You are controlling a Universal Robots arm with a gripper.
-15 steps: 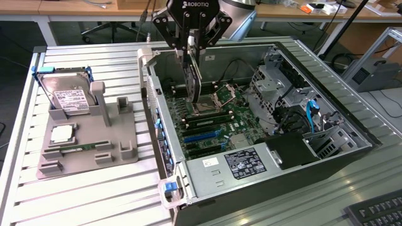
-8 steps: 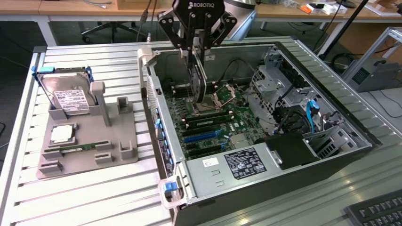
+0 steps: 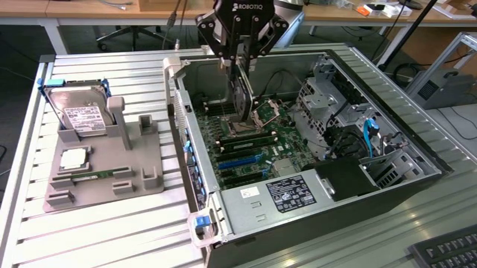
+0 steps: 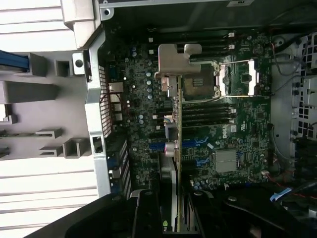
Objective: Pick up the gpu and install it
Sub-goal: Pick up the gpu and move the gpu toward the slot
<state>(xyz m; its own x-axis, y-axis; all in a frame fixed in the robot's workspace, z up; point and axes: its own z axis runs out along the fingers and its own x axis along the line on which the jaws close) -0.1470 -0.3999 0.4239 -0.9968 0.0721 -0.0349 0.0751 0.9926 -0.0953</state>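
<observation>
Lying on its side on a ribbed aluminium table (image 3: 111, 234), in the exterior view, is an open black computer tower case (image 3: 387, 206). It holds a green motherboard (image 3: 246, 162), a silver boxy power supply with a white label (image 3: 276, 198) and a grey metal drive cage (image 3: 328, 106).

On the exterior view's left, a grey plastic holder tray (image 3: 145, 162) carries a silver hard drive with a white label (image 3: 80, 114) standing upright, a square silver processor chip (image 3: 73, 159) and a narrow green RAM stick (image 3: 93, 177).

A black robot gripper (image 3: 240, 56) hangs over the open case. Its fingers are clamped on the upper edge of the gpu (image 3: 240, 95), a thin flat dark expansion card. The gpu hangs vertically below the fingers, its lower edge close over the motherboard beside the processor socket (image 3: 262, 114).

The wrist view looks down the gpu (image 4: 177, 148) edge-on. Two black fingers (image 4: 146, 213) press on its opposite faces, so the card runs straight out from between them. Its bent silver metal bracket (image 4: 173, 62) is at the far end, over the motherboard (image 4: 237, 134) and next to the open socket (image 4: 200, 82). Part of the grey tray (image 4: 44, 119) lies outside the case wall.
</observation>
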